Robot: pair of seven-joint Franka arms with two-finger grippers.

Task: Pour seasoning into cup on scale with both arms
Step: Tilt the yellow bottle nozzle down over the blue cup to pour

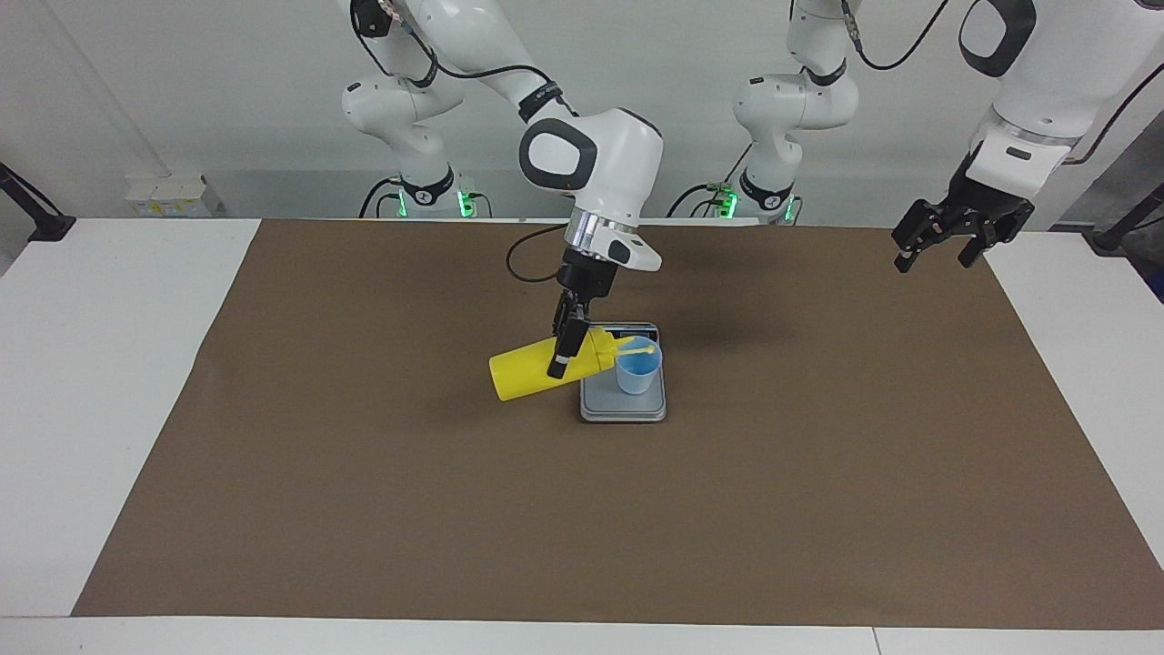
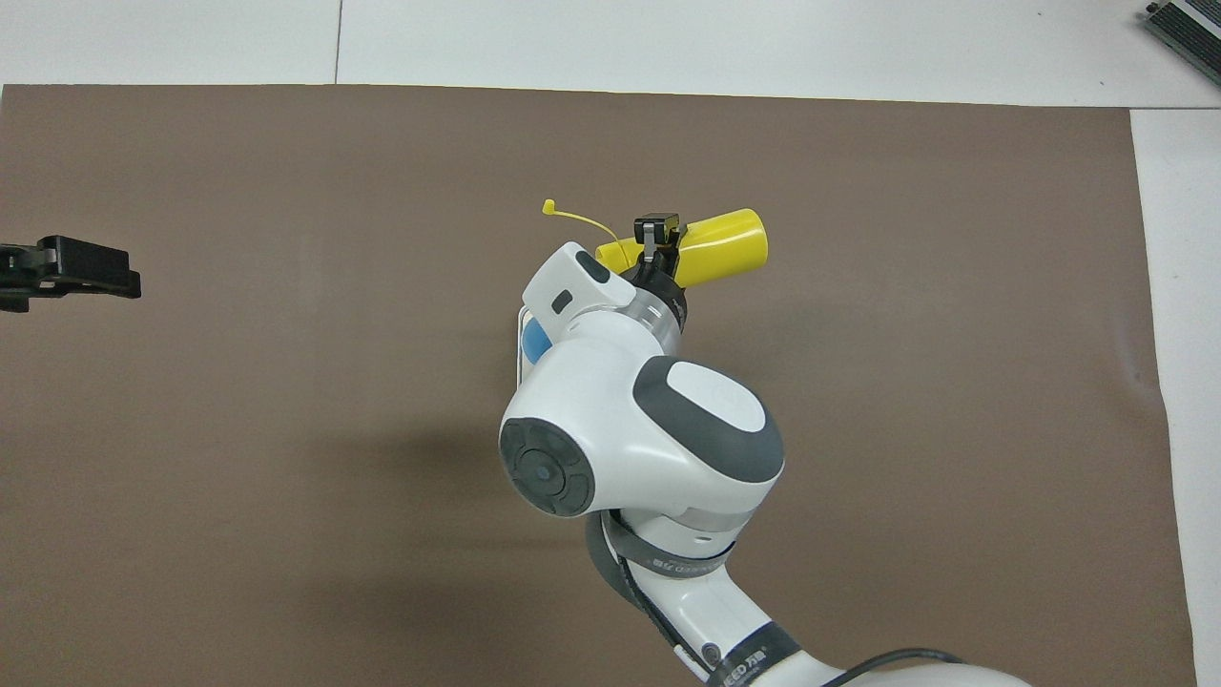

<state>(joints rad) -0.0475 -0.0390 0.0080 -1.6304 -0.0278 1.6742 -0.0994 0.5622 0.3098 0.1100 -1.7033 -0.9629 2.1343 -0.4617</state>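
My right gripper (image 1: 559,362) is shut on the seasoning, a yellow squeeze bottle (image 1: 518,375) held tipped on its side well above the mat. The nozzle (image 1: 627,344) points at the rim of the light-blue cup (image 1: 639,371), and the thin cap strap sticks out in the air, clear of the cup. The cup stands on the grey scale (image 1: 627,406). In the overhead view the right arm covers most of the scale and cup; the bottle's base (image 2: 725,246) and the strap (image 2: 572,215) stick out. My left gripper (image 1: 946,244) waits open, raised over the mat's edge at the left arm's end.
A brown mat (image 1: 364,509) covers the white table (image 1: 100,382). Only the scale with the cup stands on it, near the middle.
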